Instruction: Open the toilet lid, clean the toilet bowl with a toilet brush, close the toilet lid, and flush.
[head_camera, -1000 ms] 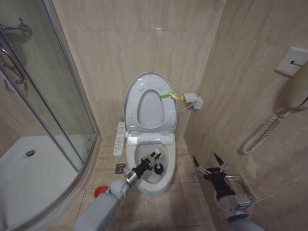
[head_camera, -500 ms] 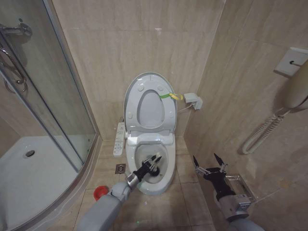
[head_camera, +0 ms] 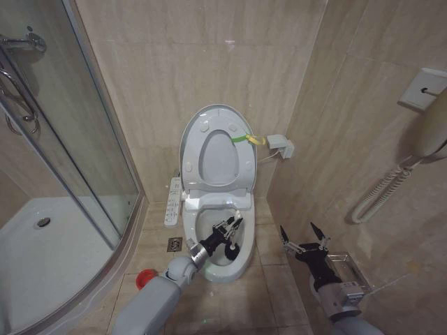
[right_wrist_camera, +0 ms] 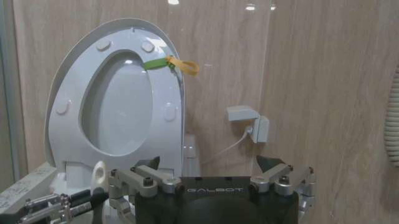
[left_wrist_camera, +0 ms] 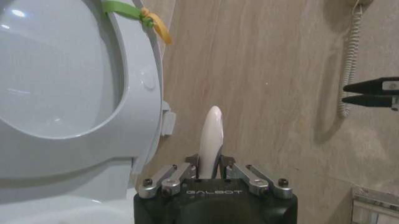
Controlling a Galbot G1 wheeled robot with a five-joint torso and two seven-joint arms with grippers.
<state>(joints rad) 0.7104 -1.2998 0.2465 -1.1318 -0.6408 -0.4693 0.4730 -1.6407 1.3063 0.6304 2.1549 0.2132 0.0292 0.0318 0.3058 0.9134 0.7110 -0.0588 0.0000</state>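
Note:
The toilet lid (head_camera: 218,157) stands upright against the wall with the seat ring raised in front of it, a green-and-yellow strap (head_camera: 246,139) at its rim. Below it, the toilet bowl (head_camera: 223,276) lies uncovered. My left gripper (head_camera: 230,227) reaches into the bowl, shut on the toilet brush (head_camera: 230,250), whose dark head points down inside. In the left wrist view the pale handle (left_wrist_camera: 212,135) sticks out between the closed fingers of the left gripper (left_wrist_camera: 212,164). My right gripper (head_camera: 298,234) hangs open and empty to the right of the bowl, also shown as right gripper (right_wrist_camera: 209,163).
A red brush base (head_camera: 144,278) sits on the floor left of the toilet, near a floor drain (head_camera: 174,244). A glass shower enclosure (head_camera: 63,174) and its white tray (head_camera: 42,258) stand on the left. On the right wall are a handset with coiled cord (head_camera: 380,195) and a metal rack (head_camera: 346,269).
My left gripper has moved the brush inside the bowl, first toward the near rim, then farther in and to the right. The right arm has stayed still.

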